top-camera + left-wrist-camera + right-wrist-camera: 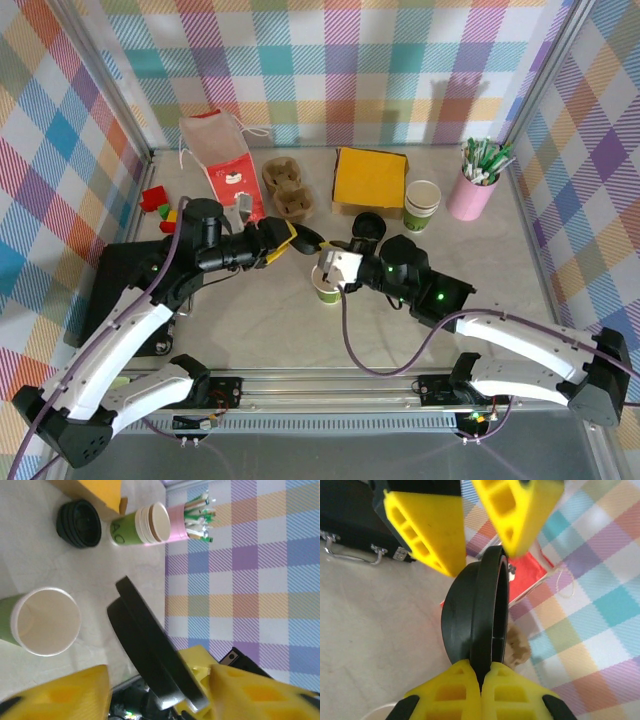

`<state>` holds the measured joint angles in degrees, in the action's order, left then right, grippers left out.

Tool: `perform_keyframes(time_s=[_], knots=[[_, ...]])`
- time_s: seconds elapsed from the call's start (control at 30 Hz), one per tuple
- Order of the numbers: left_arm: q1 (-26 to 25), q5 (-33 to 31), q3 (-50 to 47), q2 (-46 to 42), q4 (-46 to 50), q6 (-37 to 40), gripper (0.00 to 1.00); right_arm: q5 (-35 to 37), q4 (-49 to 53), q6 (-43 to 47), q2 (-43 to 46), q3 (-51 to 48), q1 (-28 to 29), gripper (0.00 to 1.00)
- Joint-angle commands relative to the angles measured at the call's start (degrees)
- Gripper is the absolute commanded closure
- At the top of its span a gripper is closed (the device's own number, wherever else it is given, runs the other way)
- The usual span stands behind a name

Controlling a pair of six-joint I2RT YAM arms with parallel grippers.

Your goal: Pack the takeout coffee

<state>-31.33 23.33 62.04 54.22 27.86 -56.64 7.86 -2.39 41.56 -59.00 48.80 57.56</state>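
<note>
Right gripper (482,674), closest to its wrist camera, has its yellow ribbed fingers pressed together on the rim of a black lid (479,615). The lid is round, domed and smooth, and stands on edge. Its lower rim is hidden in that clamp. The left gripper (155,692) has its yellow fingers apart, with the lid's opposite edge between them; I cannot tell whether they touch it. In the top view the lid is hard to pick out among the dark gripper parts.

The takeout coffee (327,288) stands upright and uncovered on the pale table (260,325), just below both grippers. Its base is cut off at the left wrist frame's edge.

Behind are a stack of black lids (366,224), a yellow box (370,178), stacked green cups (421,206), a pink cup of wrapped straws, a brown cup carrier (288,187) and a red-and-white bag (224,160) partly hidden by the lid in the right wrist view.
</note>
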Motion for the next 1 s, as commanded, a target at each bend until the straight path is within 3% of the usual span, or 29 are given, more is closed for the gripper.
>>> perform_keyframes(time_s=[0.0, 0.13, 0.23, 0.47, 0.57, 0.7, 0.97], knots=[[0.5, -7.6, 4.3, -3.1, 7.5, 5.8, 0.35, -3.0, 10.9, -13.3, 2.4, 4.0, -0.2, 1.0], [0.7, -13.1, 5.3, -4.7, 9.6, 10.5, 0.29, -9.8, 19.9, -27.1, 3.4, 7.5, -2.4, 1.0], [0.7, -14.3, 4.3, -4.7, 9.0, 13.1, 0.29, -19.2, 24.7, -38.9, 3.0, 9.5, -7.3, 1.0], [0.7, -10.1, -2.6, -2.4, 2.9, 14.9, 0.29, -42.3, 25.9, -65.9, -0.7, 7.6, -22.9, 1.0], [0.7, -8.0, -4.8, 0.0, 1.3, 15.5, 0.29, -50.3, 21.2, -76.6, -2.8, 4.4, -28.1, 1.0], [0.7, -5.5, -6.4, 4.0, 0.5, 16.7, 0.3, -53.6, 15.4, -84.0, -5.2, 0.8, -29.4, 1.0], [0.5, -3.2, -10.1, 7.6, -3.3, 16.7, 0.32, -54.1, 8.1, -90.3, -8.7, -4.7, -30.7, 1.0]])
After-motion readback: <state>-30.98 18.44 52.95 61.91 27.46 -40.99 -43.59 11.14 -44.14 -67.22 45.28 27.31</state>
